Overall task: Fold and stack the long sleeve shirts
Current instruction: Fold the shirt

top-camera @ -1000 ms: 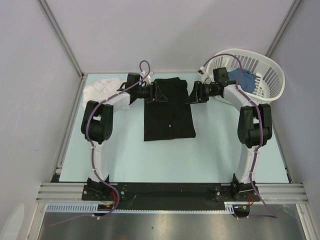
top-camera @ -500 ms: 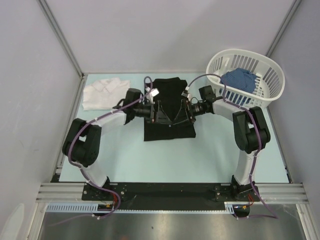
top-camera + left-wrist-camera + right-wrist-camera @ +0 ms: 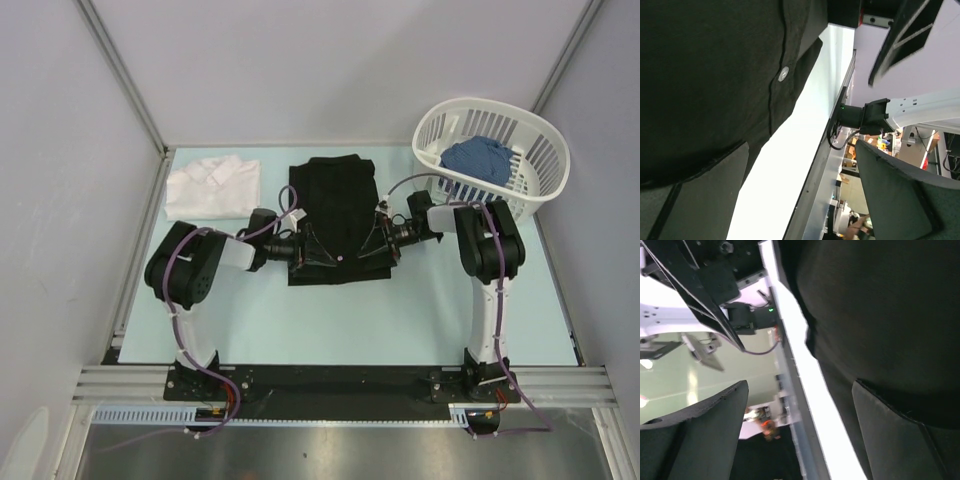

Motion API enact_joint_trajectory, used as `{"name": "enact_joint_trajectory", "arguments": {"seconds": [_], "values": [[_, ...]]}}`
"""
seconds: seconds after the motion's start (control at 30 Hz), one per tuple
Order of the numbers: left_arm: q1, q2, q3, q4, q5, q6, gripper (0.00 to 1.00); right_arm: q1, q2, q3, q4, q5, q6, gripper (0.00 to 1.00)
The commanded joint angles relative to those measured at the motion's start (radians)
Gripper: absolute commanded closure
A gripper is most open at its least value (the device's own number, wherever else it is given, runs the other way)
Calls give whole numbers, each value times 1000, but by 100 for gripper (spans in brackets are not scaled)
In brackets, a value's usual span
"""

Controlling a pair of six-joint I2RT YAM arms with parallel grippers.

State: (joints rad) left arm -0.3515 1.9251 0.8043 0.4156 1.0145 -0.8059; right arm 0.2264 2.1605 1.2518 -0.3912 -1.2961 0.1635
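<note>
1. The left arm sits low with its elbow bent outward and its forearm near level, pointing right. The left end effector (image 3: pixel 318 250) is spread wide at the near left edge of the black shirt (image 3: pixel 335 195).
2. The right arm mirrors this, with its forearm pointing left. The right end effector (image 3: pixel 368 245) is equally wide at the shirt's near right edge and grips nothing.
3. The black shirt lies flat in the middle of the worktop (image 3: pixel 330 320). The white shirt (image 3: pixel 212 187) lies at the far left, apart from it.

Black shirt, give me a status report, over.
Left end effector and right end effector open, low at near edge of black shirt. Shirt lies flat, centred. White shirt apart, far left; nothing blocking.
</note>
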Motion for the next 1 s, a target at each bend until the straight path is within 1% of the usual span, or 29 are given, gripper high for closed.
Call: {"name": "enact_joint_trajectory", "arguments": {"seconds": [0.0, 0.03, 0.07, 0.1, 0.13, 0.17, 0.2, 0.23, 0.27, 0.3, 0.33, 0.37, 0.4, 0.43, 0.5, 0.53, 0.57, 0.6, 0.63, 0.67, 0.73, 0.77, 0.8, 0.83, 0.87, 0.93, 0.97], "values": [[37, -98, -14, -110, -41, 151, 3, -33, -80, 41, -277, 67, -243, 8], [36, -122, -17, -113, -12, 155, 3, -29, -144, 40, -300, 55, -255, 8], [28, -165, -10, -113, 4, 162, 3, -18, -174, 34, -311, 25, -248, 8], [22, -181, 1, -115, 9, 163, 3, -7, -224, 23, -305, 11, -237, 7], [16, -192, 10, -113, 9, 154, 3, 14, -240, 15, -285, -6, -217, 7], [-4, -196, 30, -72, 9, 134, 3, 28, -254, 2, -246, -9, -138, 7], [-15, -192, 44, -52, 4, 93, 3, 37, -261, -11, -127, -12, -81, 7], [-26, -180, 59, -34, -14, 76, 3, 47, -258, -28, -60, -8, -38, 7], [-44, -148, 93, 10, -20, 38, 4, 60, -248, -25, -5, 0, 34, 7], [-49, -121, 108, 43, -27, 15, 4, 62, -232, -20, 82, 6, 65, 7], [-52, -94, 127, 73, -34, -8, 4, 64, -182, 13, 115, 14, 89, 7], [-50, -66, 172, 90, -62, -27, 5, 57, -156, 35, 133, 23, 102, 7], [-46, 1, 196, 80, -79, -26, 6, 53, -124, 59, 133, 38, 88, 7], [-23, 32, 214, 71, -99, -29, 6, 50, -96, 76, 133, 69, 71, 7], [6, 118, 226, 86, -151, -62, 7, 36, -6, 119, 130, 104, 38, 7], [38, 142, 228, 51, -165, -62, 8, 31, 24, 136, 121, 124, 34, 7], [54, 153, 223, 28, -194, -49, 8, 25, 74, 159, 114, 133, 33, 7], [72, 163, 217, 6, -204, -36, 8, 10, 85, 162, 95, 147, 30, 8], [101, 160, 204, -53, -211, -20, 8, 2, 88, 161, 85, 153, 21, 8], [115, 152, 194, -69, -212, 17, 8, -5, 75, 158, 56, 152, 16, 7], [146, 97, 181, -116, -185, 68, 7, -25, 41, 147, 34, 130, 22, 7], [149, 71, 180, -126, -160, 126, 6, -30, 24, 147, 28, 120, 36, 7], [151, 46, 184, -141, -112, 160, 6, -30, -17, 156, 41, 89, 56, 7], [145, -3, 197, -164, -84, 186, 5, -27, -34, 161, 67, 78, 91, 6], [138, -21, 205, -167, -64, 212, 4, -22, -53, 164, 136, 72, 160, 5], [117, -40, 240, -179, -37, 215, 4, -9, -74, 169, 249, 64, 259, 5], [108, -35, 254, -175, -39, 200, 4, -3, -70, 170, 382, 63, 377, 5]]}}
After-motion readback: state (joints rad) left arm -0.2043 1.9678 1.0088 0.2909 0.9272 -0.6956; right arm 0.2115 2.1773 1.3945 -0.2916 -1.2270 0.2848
